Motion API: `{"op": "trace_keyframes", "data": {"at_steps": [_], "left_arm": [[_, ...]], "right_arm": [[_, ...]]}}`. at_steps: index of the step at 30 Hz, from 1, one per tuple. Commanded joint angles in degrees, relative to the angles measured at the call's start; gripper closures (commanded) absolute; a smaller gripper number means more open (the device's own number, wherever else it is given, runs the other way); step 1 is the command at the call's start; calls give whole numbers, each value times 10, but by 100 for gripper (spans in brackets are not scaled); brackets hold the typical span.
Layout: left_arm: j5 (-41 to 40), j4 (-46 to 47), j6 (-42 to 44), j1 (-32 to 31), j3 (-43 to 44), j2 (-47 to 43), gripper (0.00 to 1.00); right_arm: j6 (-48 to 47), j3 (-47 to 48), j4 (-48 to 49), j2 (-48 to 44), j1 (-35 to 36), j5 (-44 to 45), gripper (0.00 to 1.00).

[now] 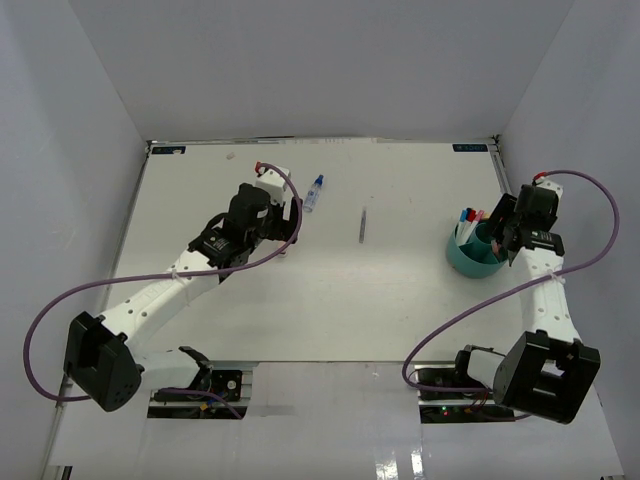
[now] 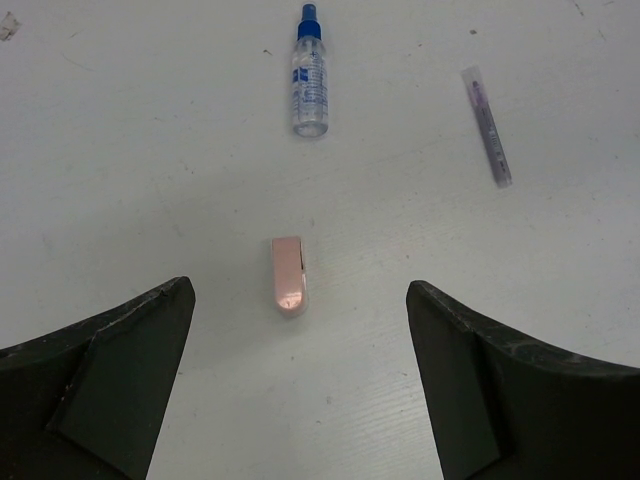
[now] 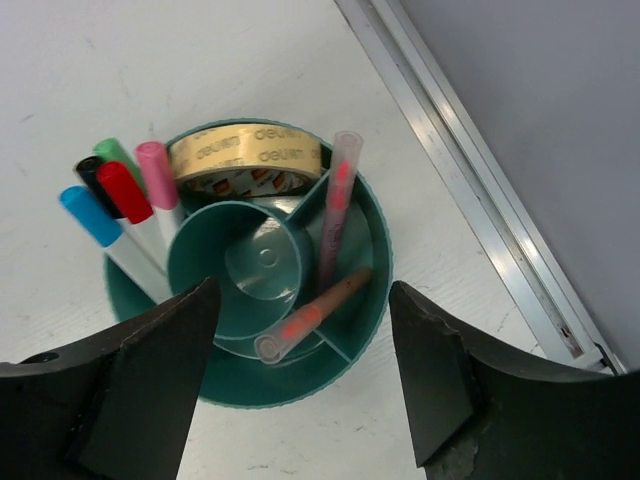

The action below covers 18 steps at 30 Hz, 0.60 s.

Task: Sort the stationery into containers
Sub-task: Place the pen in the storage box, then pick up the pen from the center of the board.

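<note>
The left end effector [image 2: 300, 298] is released, its jaws spread wide above the tabletop [image 2: 120, 160]. A small pink eraser block [image 2: 289, 276] lies flat just ahead of the gap between them, touching neither finger. Farther out lies a clear bottle with a blue cap [image 2: 310, 75]. A thin pen with a clear cap [image 2: 487, 125] lies to its right, well apart from it.

The right end effector [image 3: 302, 290] is also released and grasps nothing. It hangs over the round teal organiser [image 3: 250, 385], which stands near the tabletop's right edge. A yellowish tape ring [image 3: 245, 155] stands on edge in one outer compartment. Markers capped blue [image 3: 88, 213], red [image 3: 123, 190], pink [image 3: 155, 172], green [image 3: 115, 152] and black [image 3: 88, 170] lean together in the next. Two clear-capped pens [image 3: 340, 200] lean in the remaining outer compartments.
</note>
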Motion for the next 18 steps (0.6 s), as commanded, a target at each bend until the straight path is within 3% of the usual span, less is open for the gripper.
{"op": "trace_keyframes", "data": {"at_steps": [1,8,14,18], "left_arm": [[6,2,-8,-2,-2,6,2],[4,-4,-25,-2,4,31,2],[-7,-13,-27,-2,8,43,2],[-25,-17,-26,-2,8,51,2]], "right_arm": [[2,26,31,-44,-2,-60,25],[-1,49,44,-88,29,-170,21],[2,115,21,-19,216,-87,21],[34,150,18,59,273,-64,21]]}}
